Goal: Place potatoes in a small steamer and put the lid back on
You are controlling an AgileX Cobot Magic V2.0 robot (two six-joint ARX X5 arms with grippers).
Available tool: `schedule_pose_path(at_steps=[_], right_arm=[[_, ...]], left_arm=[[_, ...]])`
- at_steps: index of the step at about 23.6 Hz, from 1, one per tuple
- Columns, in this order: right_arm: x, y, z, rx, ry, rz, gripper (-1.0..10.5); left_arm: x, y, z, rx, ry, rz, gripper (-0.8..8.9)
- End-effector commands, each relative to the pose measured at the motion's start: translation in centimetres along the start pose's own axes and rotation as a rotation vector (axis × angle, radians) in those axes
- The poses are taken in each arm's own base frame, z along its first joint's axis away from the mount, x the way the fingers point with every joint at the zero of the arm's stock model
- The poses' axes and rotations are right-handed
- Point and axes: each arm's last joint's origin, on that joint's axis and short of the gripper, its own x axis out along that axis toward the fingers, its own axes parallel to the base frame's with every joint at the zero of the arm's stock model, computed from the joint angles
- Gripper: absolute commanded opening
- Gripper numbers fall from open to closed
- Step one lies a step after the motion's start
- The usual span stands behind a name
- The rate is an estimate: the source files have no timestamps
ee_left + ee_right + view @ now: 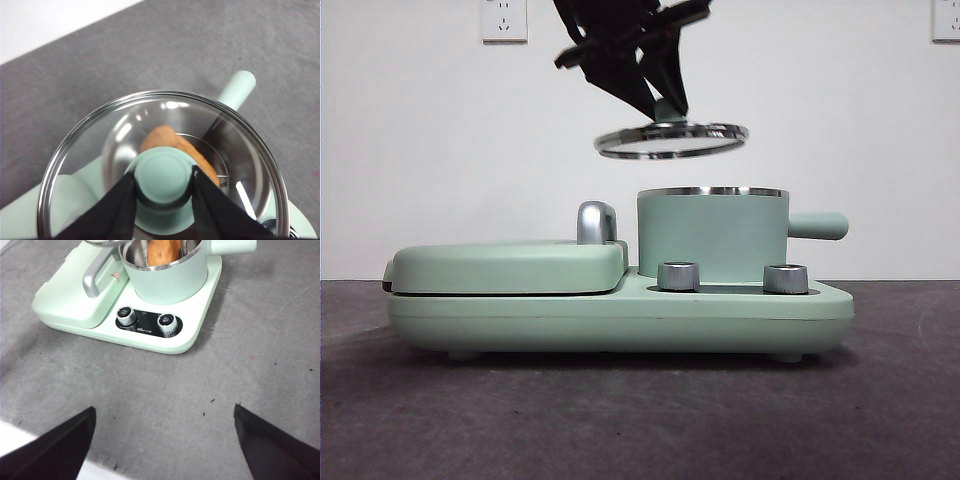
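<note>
The mint-green small steamer [712, 232] stands on the right side of the cooker base, its side handle [817, 225] pointing right. An orange-brown potato [163, 252] lies inside it, and the potato [159, 139] also shows through the glass from above. My left gripper [164, 176] is shut on the green knob of the glass lid [671, 140], which hangs slightly tilted a little above the steamer and offset to its left. In the front view the left gripper [668, 104] comes down from the top. My right gripper [162, 440] is open, back over the bare table in front of the cooker.
The cooker base [620, 318] carries on its left a flat green griddle cover [505, 266] with a chrome handle [596, 222]. Two steel dials [679, 276] sit on the front below the steamer. Grey table [165, 385] spreads around; a white wall with sockets stands behind.
</note>
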Motion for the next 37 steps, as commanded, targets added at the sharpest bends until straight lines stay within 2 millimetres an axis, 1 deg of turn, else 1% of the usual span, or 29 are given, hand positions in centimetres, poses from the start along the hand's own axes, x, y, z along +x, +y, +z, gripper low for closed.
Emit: schedule_pose_path(at_steps=[1,8,13,15,24,32,37], right_arm=[[-0.1,0.1,0.2,0.003,-0.011,0.006,4.3],[0.0,0.1,0.2,0.003,-0.009,0.005,4.3],[0.2,0.0,0.1,0.004,-0.001,0.003,4.3],[0.2,0.0,0.1,0.004,0.000,0.003,4.3],[0.2,0.0,0.1,0.015,-0.003,0.004,4.3],[0.2,0.0,0.1,0.019,-0.003,0.005,4.3],[0.2,0.0,0.1,0.019,-0.003,0.005,4.3]], left_arm=[[0.8,-0.6,1.1,0.020,-0.045,-0.013,0.09],[2.3,-1.5,2.0,0.058,-0.055,-0.029,0.09],[4.1,-2.1,2.4,0.074,-0.046,-0.041,0.09],[4.6,-2.3,2.2,0.076,-0.035,-0.044,0.09],[5.4,-2.5,1.5,0.097,0.013,-0.048,0.09],[6.8,-2.5,0.6,0.097,0.048,-0.046,0.09],[7.0,-2.5,0.6,0.105,0.035,-0.045,0.08]])
